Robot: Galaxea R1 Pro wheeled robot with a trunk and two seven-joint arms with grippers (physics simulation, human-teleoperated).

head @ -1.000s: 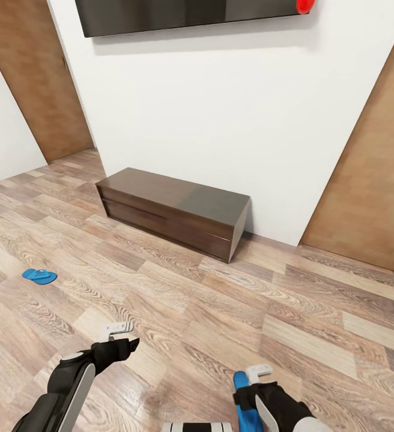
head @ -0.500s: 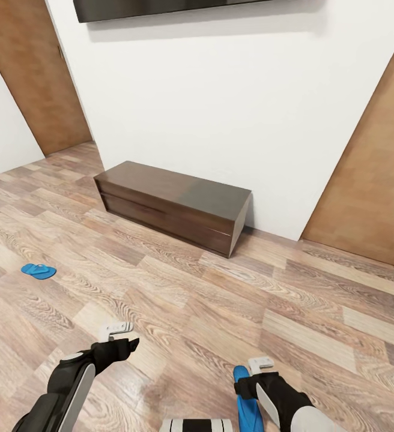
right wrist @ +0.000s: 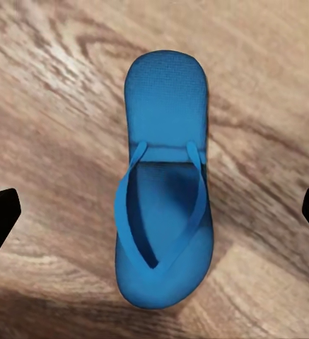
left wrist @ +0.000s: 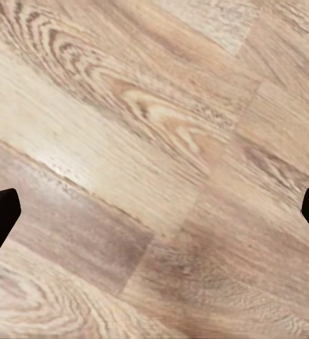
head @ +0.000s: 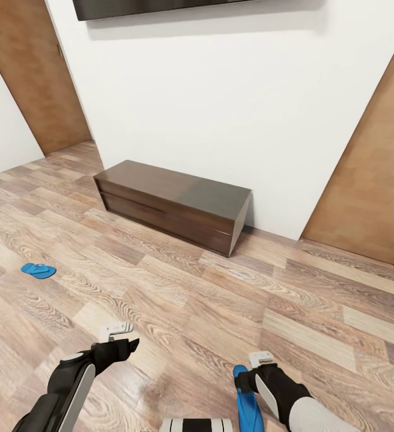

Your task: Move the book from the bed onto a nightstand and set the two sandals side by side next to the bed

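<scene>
Hovering spread over the near sandal (right wrist: 165, 183), the right pincer (right wrist: 154, 212) is needing a centred, straight descent.

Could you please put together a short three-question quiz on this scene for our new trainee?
1. True or false: both blue sandals lie on the wood floor.
2. Multiple choice: what stands against the white wall? A) low dark wooden bench B) bed C) nightstand
3. Fill in: the right gripper's jaws are ____.

Key
1. True: one sandal lies far to the left, the other sandal lies under the right gripper.
2. A, the low dark wooden bench.
3. Open, spread wide of the sandal and not touching it.
</scene>
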